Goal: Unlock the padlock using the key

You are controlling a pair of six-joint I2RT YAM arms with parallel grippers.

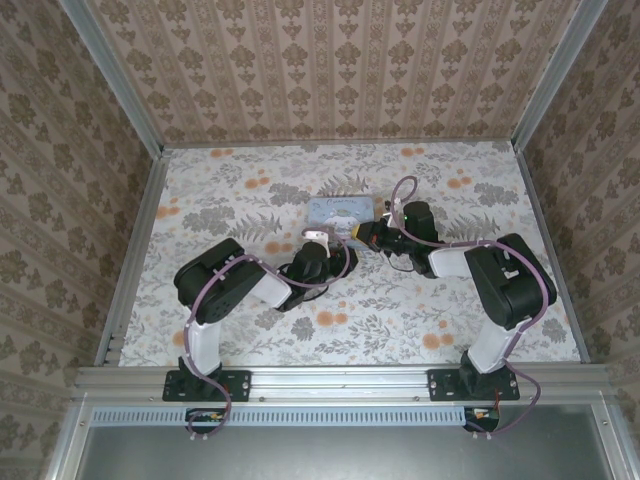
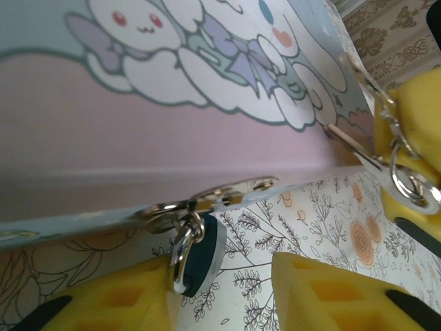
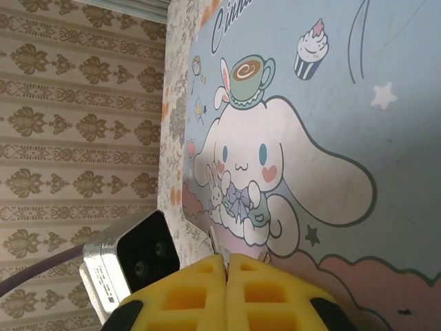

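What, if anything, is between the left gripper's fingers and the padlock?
Nothing visible. The padlock hangs from the box's clasp inside the open left gripper, close against one finger; only bare table shows toward the other.

A robot lab cell dressed up like a home: damask wallpaper panels [image 1: 340,60] and a floral tabletop [image 1: 230,200] boxed inside a bare aluminium frame [image 1: 340,381].

dark teal padlock [image 2: 201,258] hangs (edge-on) from box clasp [image 2: 207,200]
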